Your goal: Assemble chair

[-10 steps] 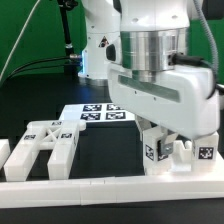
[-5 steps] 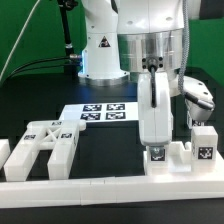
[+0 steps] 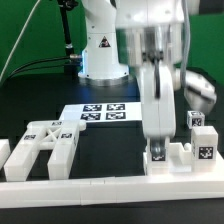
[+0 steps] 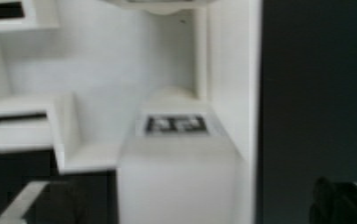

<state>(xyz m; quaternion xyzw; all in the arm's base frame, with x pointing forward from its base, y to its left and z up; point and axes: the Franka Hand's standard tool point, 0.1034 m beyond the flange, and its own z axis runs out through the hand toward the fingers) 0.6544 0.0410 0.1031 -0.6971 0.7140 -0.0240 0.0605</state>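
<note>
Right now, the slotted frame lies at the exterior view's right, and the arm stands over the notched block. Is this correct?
No. The exterior view shows the slotted frame at its left, not its right. The arm does stand over the notched block.

Black table (image 3: 105, 150) bears the marker board (image 3: 100, 113), slotted frame (image 3: 42, 148) and notched block (image 3: 180, 160) (both tagged).

A white slotted frame (image 3: 45, 146) lies flat at the exterior view's left, well apart from the tagged notched block (image 3: 180, 165) at right.
</note>
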